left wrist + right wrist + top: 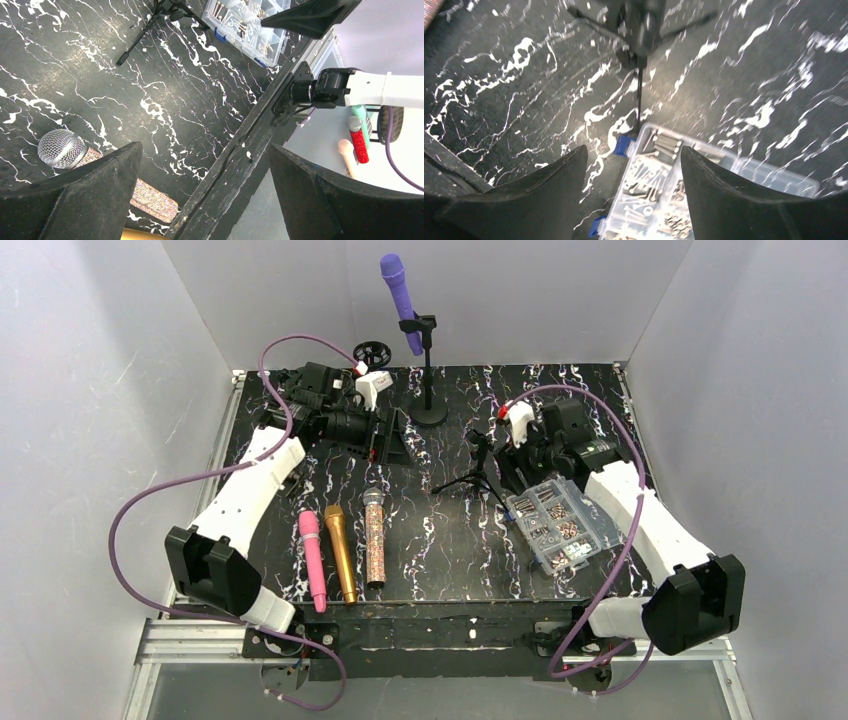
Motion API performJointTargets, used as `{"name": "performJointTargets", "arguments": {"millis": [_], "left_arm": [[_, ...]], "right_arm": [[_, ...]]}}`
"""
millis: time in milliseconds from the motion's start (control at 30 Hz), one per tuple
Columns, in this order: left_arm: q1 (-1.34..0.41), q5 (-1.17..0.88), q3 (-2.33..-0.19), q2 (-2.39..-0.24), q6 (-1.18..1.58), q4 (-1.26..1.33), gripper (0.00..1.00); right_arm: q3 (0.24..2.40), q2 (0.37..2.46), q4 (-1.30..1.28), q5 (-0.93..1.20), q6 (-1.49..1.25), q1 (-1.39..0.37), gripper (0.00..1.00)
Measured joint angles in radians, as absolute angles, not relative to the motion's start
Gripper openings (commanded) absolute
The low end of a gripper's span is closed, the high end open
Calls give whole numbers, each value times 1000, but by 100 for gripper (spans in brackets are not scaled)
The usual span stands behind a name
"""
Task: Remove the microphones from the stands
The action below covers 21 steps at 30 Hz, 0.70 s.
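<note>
A purple microphone [398, 300] sits tilted in the clip of a black stand with a round base [430, 415] at the back middle of the table. My left gripper [392, 440] is open and empty, low over the table just left of and nearer than the stand base. In the left wrist view its fingers [204, 150] frame the table's front edge. My right gripper [515, 468] is open and empty, to the right of a small black tripod [478, 475]. In the right wrist view it [634, 150] hangs over a clear screw box [659, 190].
Pink [313, 560], gold [340, 552] and glittery silver [375, 538] microphones lie side by side at the front left. The clear parts box [555, 523] sits at the front right. The tripod [639, 30] stands beyond it. White walls enclose the table.
</note>
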<state>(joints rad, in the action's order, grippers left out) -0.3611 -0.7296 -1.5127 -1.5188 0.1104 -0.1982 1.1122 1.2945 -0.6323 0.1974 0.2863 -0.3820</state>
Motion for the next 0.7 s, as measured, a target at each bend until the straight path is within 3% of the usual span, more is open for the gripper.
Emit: {"name": "performJointTargets", "arguments": {"millis": [300,700], "left_arm": [[-361,-734,-1510,-1490,31,-223,98],[-361,-747,-1496,-1493,-7,-231,98]], "right_arm": [[1308,1327,-646,324,419,-382,85],[1341,1489,-583,375,419,-382,87]]}}
